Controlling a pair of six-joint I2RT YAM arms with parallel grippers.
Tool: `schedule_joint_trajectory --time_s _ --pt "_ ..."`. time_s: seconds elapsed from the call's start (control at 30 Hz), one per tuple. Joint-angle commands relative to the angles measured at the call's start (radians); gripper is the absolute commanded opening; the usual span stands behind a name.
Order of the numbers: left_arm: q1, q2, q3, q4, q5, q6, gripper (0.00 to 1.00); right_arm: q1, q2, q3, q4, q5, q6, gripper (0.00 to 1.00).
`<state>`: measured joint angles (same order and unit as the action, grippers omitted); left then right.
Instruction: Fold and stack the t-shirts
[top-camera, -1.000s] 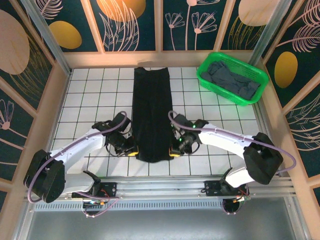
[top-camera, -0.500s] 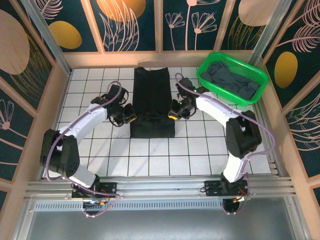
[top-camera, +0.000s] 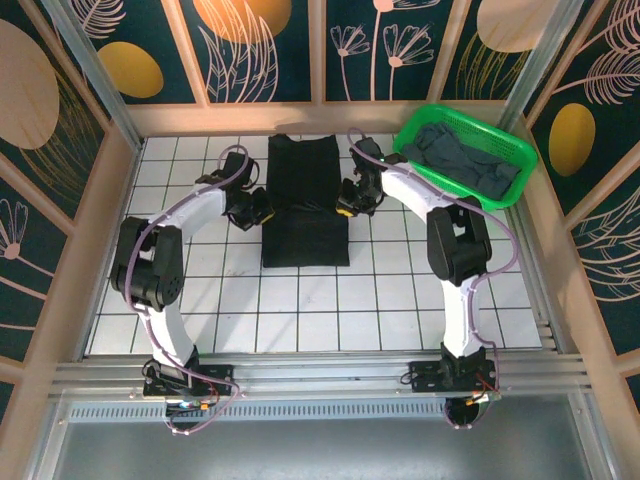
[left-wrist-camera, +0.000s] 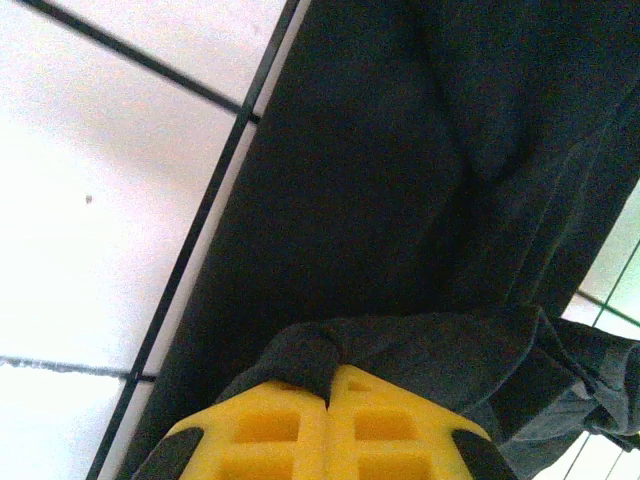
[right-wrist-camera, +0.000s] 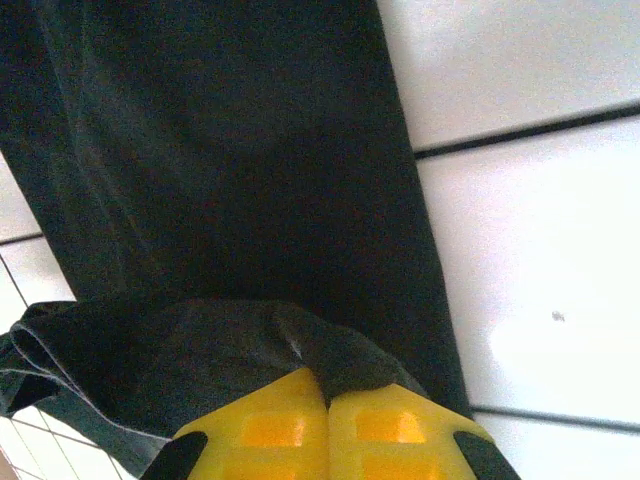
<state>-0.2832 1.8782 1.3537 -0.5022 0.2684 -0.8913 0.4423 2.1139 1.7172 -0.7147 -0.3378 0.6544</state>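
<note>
Both sides of the doubled-over black t-shirt (top-camera: 305, 195) on the tiled table (top-camera: 400, 290) are flanked, from above, by the left gripper (top-camera: 262, 213) and right gripper (top-camera: 346, 208); a grey t-shirt (top-camera: 468, 160) lies in the green basket (top-camera: 443, 181). Left wrist: yellow fingers (left-wrist-camera: 285, 432) clamp a black fold. Right wrist: its fingers (right-wrist-camera: 375, 428) likewise pinch black cloth.

Black t-shirt (top-camera: 303, 175) lies flat at 12 o'clock on the table (top-camera: 400, 300), and its 6 o'clock half is doubled over itself into a squarish slab. The turned-back edge bunches into soft wrinkles where the left gripper (top-camera: 262, 213) nips it at 9 o'clock and the right gripper (top-camera: 344, 209) nips it at 3. The slate-grey t-shirt (top-camera: 465, 160) is crumpled in a heap inside the green basket (top-camera: 412, 163), up at 1 o'clock.
</note>
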Motion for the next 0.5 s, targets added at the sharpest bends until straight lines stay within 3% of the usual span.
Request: schedule_joint_trajectory --time_s 0.0,0.03,0.17,0.27,0.3,0.37,0.47 --pt "0.023 0.053 0.060 0.010 -0.029 0.029 0.00 -0.019 0.056 0.066 -0.006 -0.009 -0.015 0.00" --pt "0.027 0.066 0.074 0.007 -0.030 0.033 0.00 -0.023 0.069 0.079 -0.004 -0.015 -0.018 0.00" --pt "0.036 0.094 0.125 -0.032 -0.066 0.047 0.23 -0.039 0.090 0.140 0.001 -0.031 -0.061 0.38" --pt "0.035 0.042 0.094 -0.028 -0.080 0.045 0.56 -0.053 0.073 0.165 -0.042 -0.004 -0.085 0.54" --pt "0.035 0.017 0.067 -0.018 -0.077 0.042 0.61 -0.057 0.058 0.152 -0.052 0.008 -0.085 0.55" --pt "0.035 -0.063 -0.019 -0.006 -0.069 0.031 0.64 -0.060 -0.014 0.065 -0.038 0.042 -0.077 0.56" --pt "0.036 -0.203 -0.201 0.028 0.003 -0.017 0.57 -0.045 -0.153 -0.132 0.037 0.046 -0.046 0.57"
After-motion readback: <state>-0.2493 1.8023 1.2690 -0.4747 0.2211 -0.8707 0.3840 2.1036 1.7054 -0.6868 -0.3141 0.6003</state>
